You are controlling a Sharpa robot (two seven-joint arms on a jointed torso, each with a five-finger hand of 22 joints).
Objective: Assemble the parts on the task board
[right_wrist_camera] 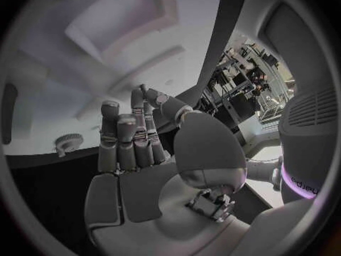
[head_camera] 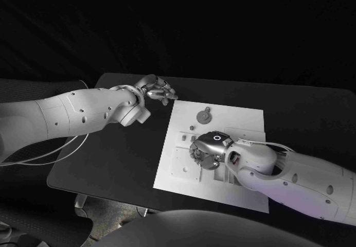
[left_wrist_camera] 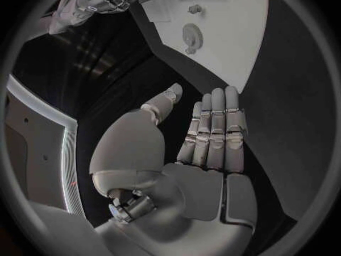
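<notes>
The white task board (head_camera: pixel 245 121) lies in the middle of the black table. A grey gear (head_camera: pixel 201 117) lies flat near the board's far end, with a small part (head_camera: pixel 208 109) just beyond it. My left hand (head_camera: pixel 152 90) hovers off the board's far left corner. In the left wrist view, the left hand (left_wrist_camera: pixel 213 136) has straight fingers with the thumb apart and holds nothing, while the gear (left_wrist_camera: pixel 190 35) lies ahead of it. My right hand (head_camera: pixel 206 152) is over the board's left middle, fingers bent above it. In the right wrist view, the right hand (right_wrist_camera: pixel 135 136) has its thumb tip near the bent fingers, and I cannot tell if anything is pinched.
Raised fixtures and slots (head_camera: pixel 185 164) sit on the board's near left part, beside the right hand. Black table (head_camera: pixel 111 159) stretches to the left of the board. The table's edge (head_camera: pixel 59 182) runs close by at the near left.
</notes>
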